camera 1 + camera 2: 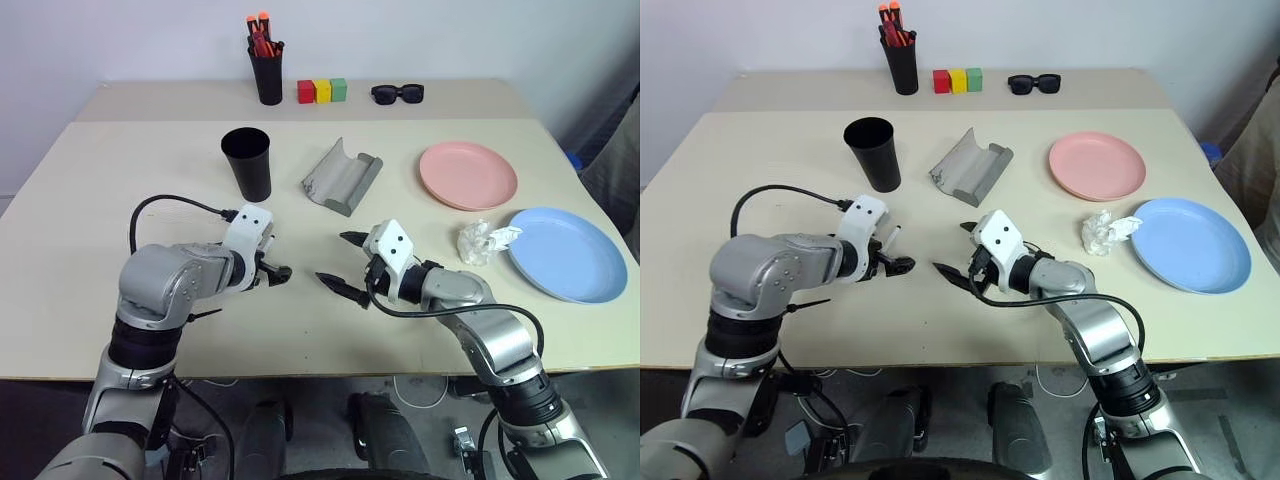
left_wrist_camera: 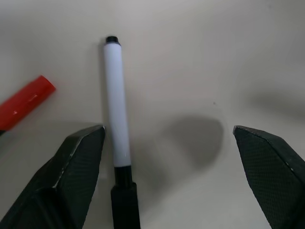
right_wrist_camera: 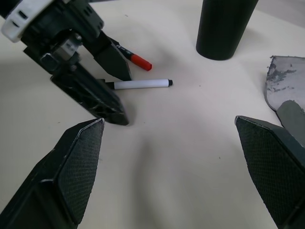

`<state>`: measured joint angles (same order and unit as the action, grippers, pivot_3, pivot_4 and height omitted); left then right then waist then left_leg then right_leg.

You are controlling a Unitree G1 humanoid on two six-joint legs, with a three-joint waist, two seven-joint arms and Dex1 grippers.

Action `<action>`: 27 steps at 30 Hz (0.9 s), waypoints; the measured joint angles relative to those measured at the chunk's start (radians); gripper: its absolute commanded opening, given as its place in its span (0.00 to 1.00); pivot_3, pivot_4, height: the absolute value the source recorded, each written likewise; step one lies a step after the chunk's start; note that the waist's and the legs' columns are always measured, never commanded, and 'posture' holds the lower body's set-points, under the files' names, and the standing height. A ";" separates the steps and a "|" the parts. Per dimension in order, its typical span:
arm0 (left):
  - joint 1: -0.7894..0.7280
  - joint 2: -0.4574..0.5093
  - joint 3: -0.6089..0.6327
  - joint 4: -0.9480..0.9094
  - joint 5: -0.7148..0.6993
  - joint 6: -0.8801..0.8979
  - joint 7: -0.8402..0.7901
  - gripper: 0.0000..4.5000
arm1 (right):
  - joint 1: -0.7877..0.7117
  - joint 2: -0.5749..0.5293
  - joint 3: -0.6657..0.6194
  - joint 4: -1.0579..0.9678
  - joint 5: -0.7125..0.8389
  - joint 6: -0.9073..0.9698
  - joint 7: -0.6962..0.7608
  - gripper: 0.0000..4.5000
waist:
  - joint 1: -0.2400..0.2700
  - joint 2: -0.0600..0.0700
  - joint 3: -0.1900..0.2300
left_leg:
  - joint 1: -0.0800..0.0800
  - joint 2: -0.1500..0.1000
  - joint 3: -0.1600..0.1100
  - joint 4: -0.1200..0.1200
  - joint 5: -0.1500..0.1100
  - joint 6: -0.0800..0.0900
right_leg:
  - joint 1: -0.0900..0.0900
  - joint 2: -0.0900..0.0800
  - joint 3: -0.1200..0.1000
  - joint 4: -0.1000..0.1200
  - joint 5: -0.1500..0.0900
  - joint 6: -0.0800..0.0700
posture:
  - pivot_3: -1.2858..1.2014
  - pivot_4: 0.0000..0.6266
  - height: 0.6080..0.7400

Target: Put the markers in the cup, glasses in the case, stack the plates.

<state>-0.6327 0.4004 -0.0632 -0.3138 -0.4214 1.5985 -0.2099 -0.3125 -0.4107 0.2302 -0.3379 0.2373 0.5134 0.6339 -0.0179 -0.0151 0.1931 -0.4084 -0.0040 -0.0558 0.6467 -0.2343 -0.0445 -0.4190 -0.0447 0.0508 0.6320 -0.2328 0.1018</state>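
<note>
Both pincers sit nearest, low over the front of the beige counter (image 1: 80, 200): left pincer (image 3: 114, 90) spread wide, straddling the white marker (image 2: 116, 105) with the red marker (image 3: 138, 60) just beside it; right pincer (image 1: 340, 262) also wide open, empty, facing the left one. Behind them stand the black cup (image 1: 247, 162) and the open grey case (image 1: 342, 176), near each other. Pink plate (image 1: 467, 175) and blue plate (image 1: 566, 252) lie apart at right, unstacked.
</note>
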 measured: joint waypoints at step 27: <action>-0.088 -0.169 0.201 0.160 0.287 -1.092 0.190 0.00 | -0.133 0.096 -0.006 0.115 -0.101 -0.044 -0.141 1.00 | 0.011 0.000 0.000 | 0.000 -0.002 -0.001 0.001 0.000 -0.001 | 0.003 -0.002 0.000 -0.002 0.001 0.000 | 0.52 0.24 1.00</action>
<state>-0.7204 0.2313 0.1379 -0.1535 -0.1344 0.5070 -0.0203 -0.4455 -0.3143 0.2245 -0.2231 0.1359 0.4694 0.4924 -0.0072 -0.0155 0.1930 -0.4085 -0.0056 -0.0563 0.6472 -0.2339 -0.0452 -0.4164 -0.0463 0.0504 0.6298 -0.2319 0.1022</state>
